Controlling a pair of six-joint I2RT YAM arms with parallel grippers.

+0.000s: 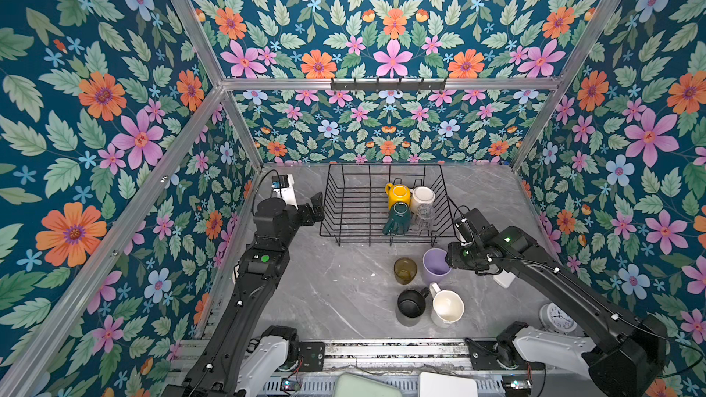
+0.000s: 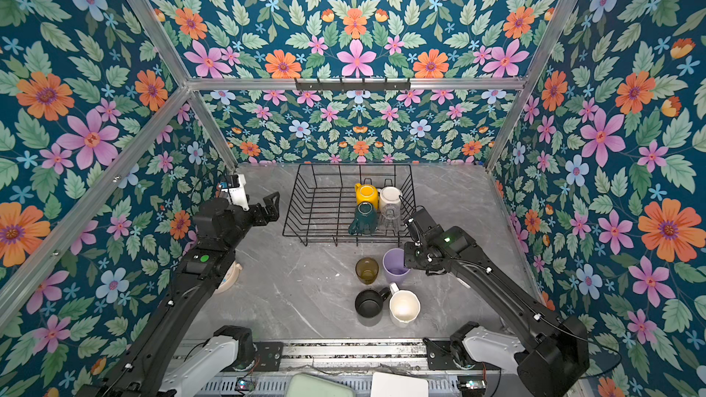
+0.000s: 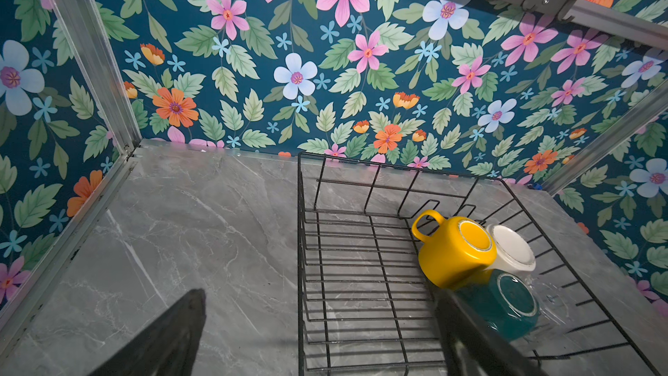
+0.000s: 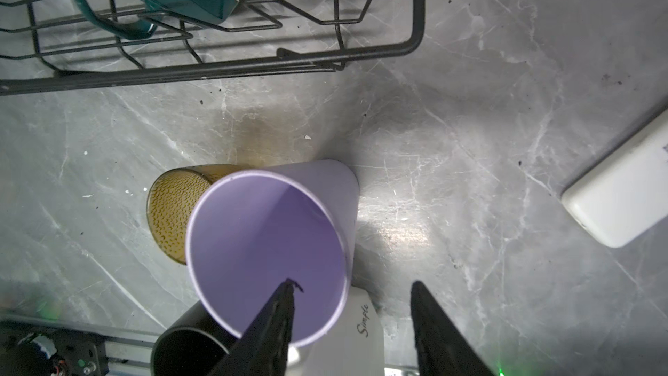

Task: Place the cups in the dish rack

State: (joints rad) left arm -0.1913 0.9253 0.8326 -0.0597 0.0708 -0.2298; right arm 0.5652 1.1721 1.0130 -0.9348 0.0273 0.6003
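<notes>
Four cups rest in the right half of the dish rack [image 1: 345, 208], bottoms showing. A yellow mug [image 1: 398, 194] and a white-bottomed mug [image 1: 422, 197] are at the back, with a dark-green mug [image 1: 397, 219] and a clear glass [image 1: 424, 217] in front of them. Four more stand mouth up on the grey marbled table [image 1: 344, 292] in front of the rack. An amber glass [image 1: 405, 270] is just beside a lilac tumbler [image 1: 435, 267]. Nearer the arm bases, a black mug [image 1: 411, 302] stands next to a white mug [image 1: 447, 308].

We see the right gripper [image 4: 352, 283] at the lilac tumbler with its jaws partly spread. One finger is over the tumbler's mouth and the other is outside its wall, so they straddle the rim with space on both sides. Nothing is clamped.

The left gripper [image 1: 315, 208] hangs just off the rack's left side above the table, its jaws spread wide and holding nothing.
</notes>
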